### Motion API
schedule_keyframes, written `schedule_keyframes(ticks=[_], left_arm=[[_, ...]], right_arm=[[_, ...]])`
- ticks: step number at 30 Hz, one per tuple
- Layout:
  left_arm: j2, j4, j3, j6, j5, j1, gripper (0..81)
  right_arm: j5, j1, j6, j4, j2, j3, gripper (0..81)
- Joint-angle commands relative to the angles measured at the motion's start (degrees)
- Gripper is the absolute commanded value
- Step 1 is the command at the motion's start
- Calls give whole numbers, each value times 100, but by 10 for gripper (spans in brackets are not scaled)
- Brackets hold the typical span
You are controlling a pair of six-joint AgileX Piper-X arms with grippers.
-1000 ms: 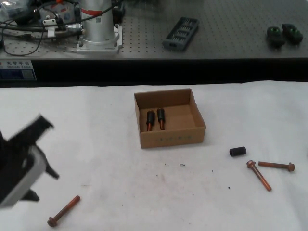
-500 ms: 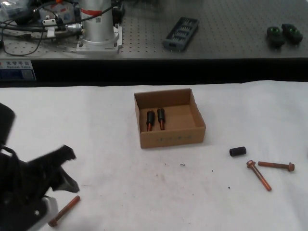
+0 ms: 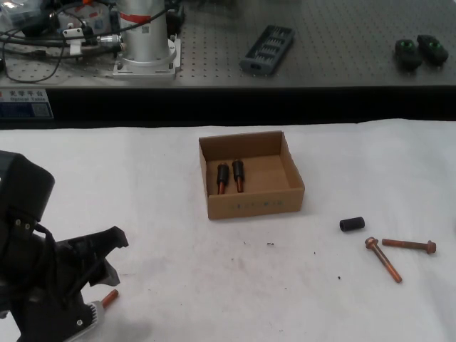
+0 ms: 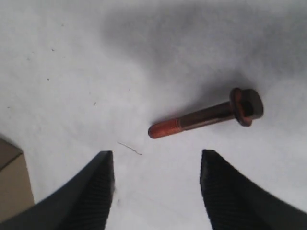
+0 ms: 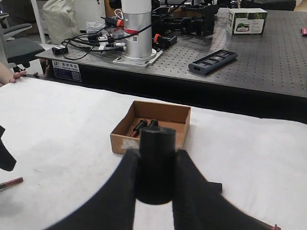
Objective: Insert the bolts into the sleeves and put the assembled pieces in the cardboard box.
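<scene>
A copper bolt lies flat on the white cloth just beyond my left gripper, which is open, its two dark fingers spread on either side. From the high view that arm sits low at the front left, its gripper over the bolt. My right gripper is shut on a black sleeve held upright above the cloth. The cardboard box stands mid-table with two assembled pieces inside. Another black sleeve and two bolts lie at the right.
A dark perforated bench runs behind the cloth, carrying a metal post, cables, a grey rack and two dark knobs. White cloth stretches bare between the box and the front edge.
My left arm has swung right and down toward the front-left bolt and now covers most of it in the high view. The box, the loose sleeve and the right-hand bolts have not moved.
</scene>
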Motion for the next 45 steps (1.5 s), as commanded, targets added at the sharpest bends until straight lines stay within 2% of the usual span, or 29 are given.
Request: schedule_keyframes(ticks=[1,12,17,22,25,30,35,38,45], left_arm=[[117,59,1,37,-62,40,405],[475,367,54,-3,56,38,405],[475,1006,57,-278,798,38,405],[475,844,57,-494,1313,16,397],[465,520,57,-527,1234,1,367],[371,575,57,-527,606,1,364],[-26,1192,57,-625,830,16,370],[-251,1270,57,-558,667,16,382],[-254,425,57,-157,167,16,396]], right_arm=[[-21,-25,21,-54,-39,-15,66],[-21,-25,9,-10,-39,-15,66],[22,-25,9,-10,-39,-15,66],[22,-25,9,-10,-39,-15,66],[20,-25,9,5,-39,-15,66],[20,-25,-30,84,-39,-15,66],[226,-25,-137,121,-39,-15,66],[385,-25,-137,121,-39,-15,66],[391,-25,-137,121,-39,-15,66]])
